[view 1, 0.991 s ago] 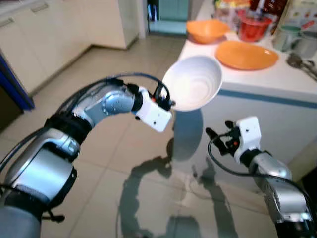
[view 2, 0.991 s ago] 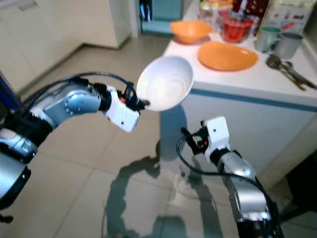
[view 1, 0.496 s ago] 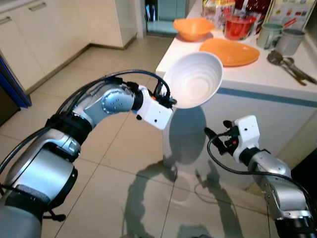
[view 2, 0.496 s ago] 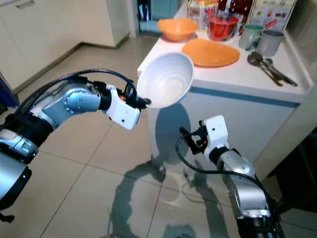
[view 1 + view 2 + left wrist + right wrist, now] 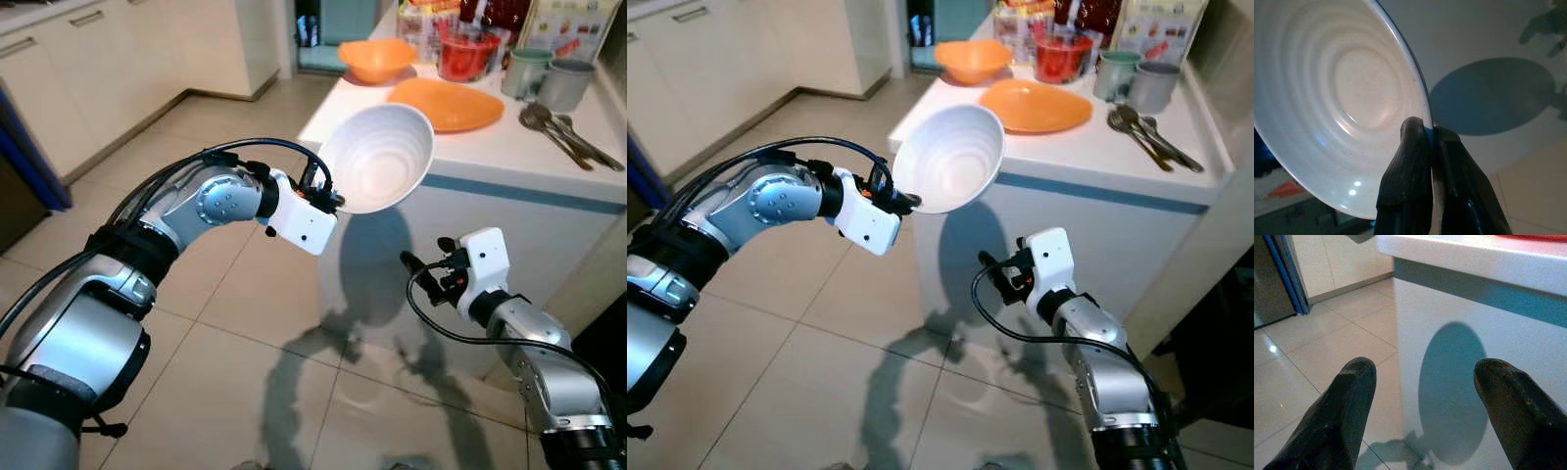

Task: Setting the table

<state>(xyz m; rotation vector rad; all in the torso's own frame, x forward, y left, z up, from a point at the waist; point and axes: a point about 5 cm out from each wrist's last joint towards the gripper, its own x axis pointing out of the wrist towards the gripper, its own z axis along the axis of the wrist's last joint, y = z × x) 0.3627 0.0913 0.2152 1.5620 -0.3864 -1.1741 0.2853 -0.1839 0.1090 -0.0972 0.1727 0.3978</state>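
My left gripper [image 5: 328,199] is shut on the rim of a white ribbed bowl [image 5: 377,159], held tilted in the air beside the near left corner of the white counter [image 5: 509,147]. In the left wrist view the two fingers [image 5: 1413,161] pinch the bowl [image 5: 1337,98] at its edge. My right gripper [image 5: 416,271] hangs lower, in front of the counter's white side, open with nothing between its fingers [image 5: 1347,396]. On the counter lie an orange plate [image 5: 451,104] and an orange bowl [image 5: 375,57].
Farther back on the counter stand a red container [image 5: 470,54], two grey-green mugs [image 5: 549,76] and some metal cutlery [image 5: 563,127]. Cream cabinets [image 5: 88,69] line the left. Tiled floor [image 5: 245,323] spreads below, with a doorway [image 5: 323,29] beyond.
The camera has shifted, so the counter sits more fully in view and slightly left. The bowl stays pinched in my left gripper at about the same height. My right gripper has moved a short way at about the same height.
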